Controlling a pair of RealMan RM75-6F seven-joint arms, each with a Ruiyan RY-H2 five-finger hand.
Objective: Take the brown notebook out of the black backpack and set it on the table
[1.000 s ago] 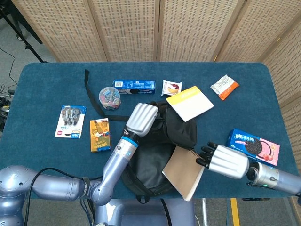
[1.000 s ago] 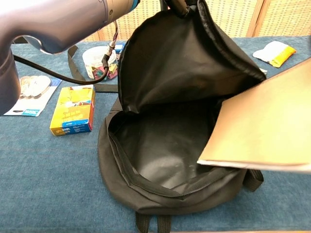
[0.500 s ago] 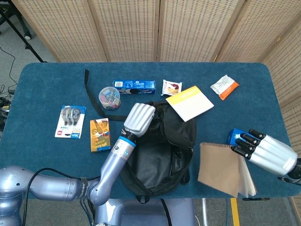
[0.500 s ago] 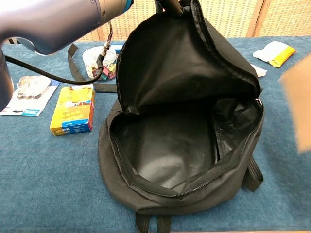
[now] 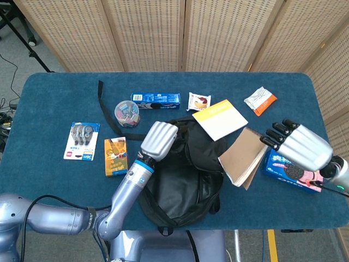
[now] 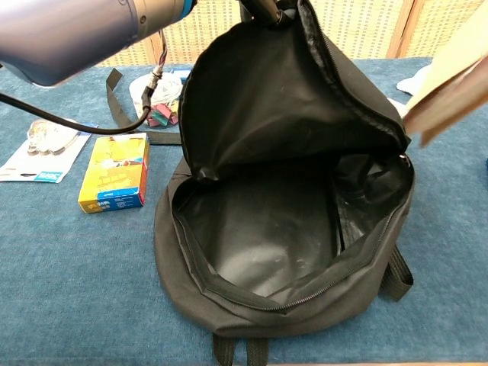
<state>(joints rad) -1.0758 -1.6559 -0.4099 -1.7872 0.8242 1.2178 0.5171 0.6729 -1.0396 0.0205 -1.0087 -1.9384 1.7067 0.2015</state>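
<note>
The black backpack (image 5: pixel 188 172) lies open at the table's front middle; in the chest view its empty inside (image 6: pixel 267 229) shows. My left hand (image 5: pixel 159 140) grips its upper flap and holds it up. The brown spiral notebook (image 5: pixel 243 157) hangs in the air right of the backpack, over the table, held by my right hand (image 5: pixel 297 145). In the chest view only the notebook's edge (image 6: pixel 450 84) shows at the upper right, and my left arm (image 6: pixel 84 30) crosses the top left.
A blue cookie box (image 5: pixel 293 172) lies under my right hand. A yellow-and-white pad (image 5: pixel 220 119) lies behind the notebook, with snack packets (image 5: pixel 260 100), a blue box (image 5: pixel 155 100), a clip jar (image 5: pixel 126 113), a yellow box (image 5: pixel 115 156) and a tape pack (image 5: pixel 81 140) around.
My right hand has moved the notebook from over the backpack to the right, then lifted it farther back over the table. The left hand keeps holding the flap.
</note>
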